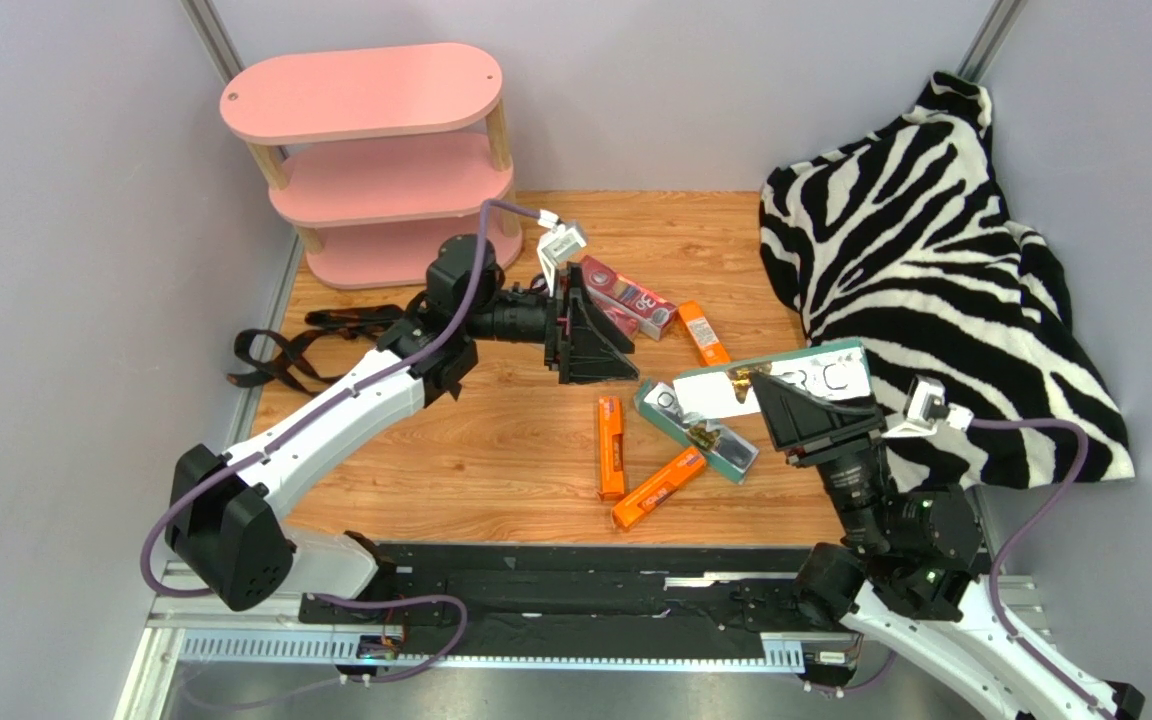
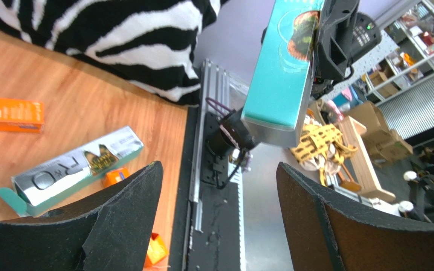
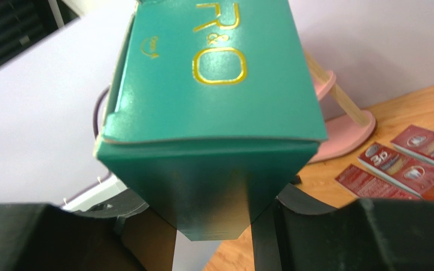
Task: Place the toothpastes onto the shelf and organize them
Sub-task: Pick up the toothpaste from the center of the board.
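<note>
My right gripper (image 1: 812,408) is shut on the middle of a silver-grey and teal toothpaste carton (image 1: 732,390), held above the table; the carton's teal end (image 3: 213,113) fills the right wrist view between my jaws (image 3: 219,223). My left gripper (image 1: 609,339) hovers open and empty at mid-table, just in front of dark red cartons (image 1: 627,297). Open, too, in its own view, the left gripper (image 2: 219,169) faces the held carton (image 2: 281,73). A second silver-grey carton (image 1: 698,431) and three orange cartons (image 1: 611,446) (image 1: 659,488) (image 1: 702,333) lie on the wood. The pink shelf (image 1: 364,150) stands back left, its boards bare.
A zebra-print cloth (image 1: 928,225) is heaped at the right and back right. A black strap (image 1: 289,353) lies by the left arm, near the shelf's foot. Grey walls close the left, back and right. A black rail (image 1: 582,585) runs along the near edge.
</note>
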